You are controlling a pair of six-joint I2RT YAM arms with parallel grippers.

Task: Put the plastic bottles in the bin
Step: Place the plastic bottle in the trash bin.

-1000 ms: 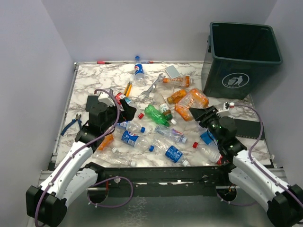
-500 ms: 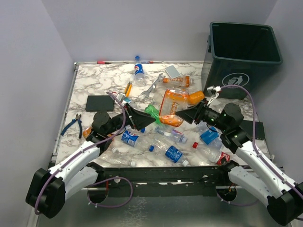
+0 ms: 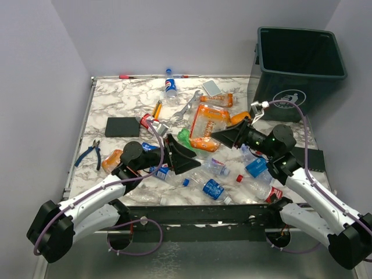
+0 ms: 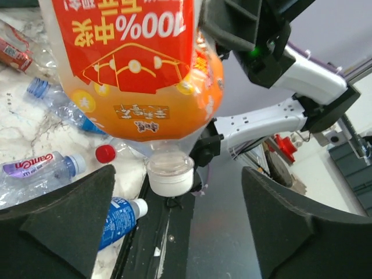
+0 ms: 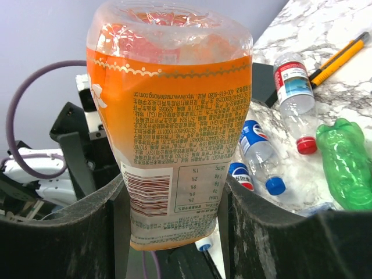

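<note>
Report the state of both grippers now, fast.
Left gripper: open, gripping nothing.
Right gripper: closed on the large orange plastic bottle with the red label, held off the table.

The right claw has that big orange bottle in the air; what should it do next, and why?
Probably let the left gripper close on the bottle's neck, then open the right gripper to hand it over: the right gripper grips the big orange bottle aloft, its neck points toward the left gripper, and the left gripper is open, holding nothing.

White marbled table (image 3: 110, 99), scattered plastic bottles (image 3: 214, 189), silver wrench (image 3: 187, 107), blue-handled pliers (image 3: 90, 153), flat black pad (image 3: 122, 126)
</note>
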